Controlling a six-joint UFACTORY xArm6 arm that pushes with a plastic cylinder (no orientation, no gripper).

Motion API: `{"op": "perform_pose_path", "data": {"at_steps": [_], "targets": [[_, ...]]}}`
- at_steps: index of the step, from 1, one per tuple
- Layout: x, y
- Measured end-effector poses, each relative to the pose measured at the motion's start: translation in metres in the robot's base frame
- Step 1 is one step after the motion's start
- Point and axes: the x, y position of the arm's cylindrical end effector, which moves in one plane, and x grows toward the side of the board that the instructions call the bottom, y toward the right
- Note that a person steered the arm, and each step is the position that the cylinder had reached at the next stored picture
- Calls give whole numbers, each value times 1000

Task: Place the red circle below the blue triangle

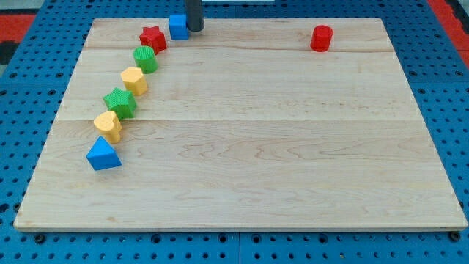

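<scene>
The red circle (321, 38) stands near the view's top right of the wooden board. The blue triangle (103, 155) lies at the view's left, at the lower end of a curved line of blocks. My tip (195, 28) is at the view's top, touching or just right of a blue cube (178, 26). The tip is far to the left of the red circle and far above and right of the blue triangle.
The curved line runs up from the blue triangle: a yellow heart (108, 125), a green star (120, 102), a yellow hexagon (134, 80), a green circle (145, 59), a red star (153, 38), then the blue cube. The wooden board (256, 147) lies on a blue perforated table.
</scene>
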Motion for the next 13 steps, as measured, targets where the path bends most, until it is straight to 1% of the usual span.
{"op": "perform_pose_path", "data": {"at_steps": [2, 4, 5, 6, 7, 8, 9, 10, 11, 12, 13], "targets": [[1, -27], [-6, 25], [-15, 151], [-8, 241], [21, 252], [86, 189], [116, 198], [109, 199], [154, 202], [214, 185], [265, 175]]}}
